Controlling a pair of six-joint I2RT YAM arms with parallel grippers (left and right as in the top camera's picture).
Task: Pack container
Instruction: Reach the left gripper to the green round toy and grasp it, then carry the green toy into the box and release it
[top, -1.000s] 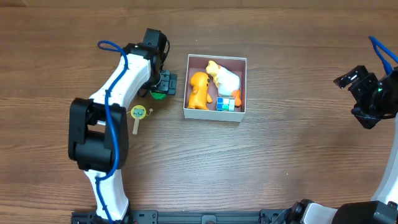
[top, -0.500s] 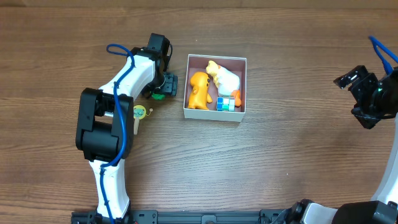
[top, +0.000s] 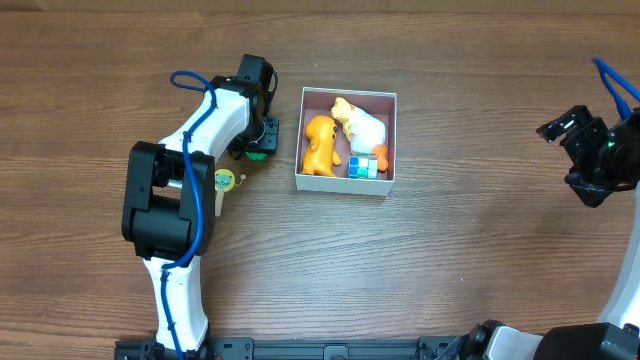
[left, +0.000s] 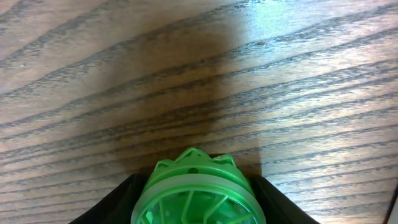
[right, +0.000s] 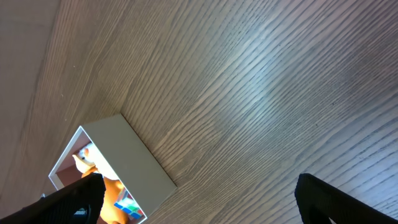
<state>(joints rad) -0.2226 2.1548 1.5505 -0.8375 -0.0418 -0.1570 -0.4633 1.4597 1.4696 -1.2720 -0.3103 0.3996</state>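
Note:
The container (top: 340, 184), a white-walled box, stands at mid-table and holds an orange animal toy (top: 319, 143), a white duck toy (top: 362, 127) and a colour cube (top: 362, 166). Just left of it, my left gripper (top: 262, 135) points down at the table, over a round green toy (top: 256, 153). In the left wrist view the green toy (left: 196, 193) fills the gap, and both black fingers (left: 121, 199) press against its sides. My right gripper (top: 570, 160) hangs open at the far right, well away from the box. Its view shows the container (right: 130, 155) at lower left.
A small yellow disc toy on a stick (top: 222, 183) lies on the wood beside the left arm's elbow. The table's far edge runs along the top of the overhead view.
The left gripper's fingers have closed in around the green toy, and the left arm's elbow has swung right. The right arm and the box contents have not moved.

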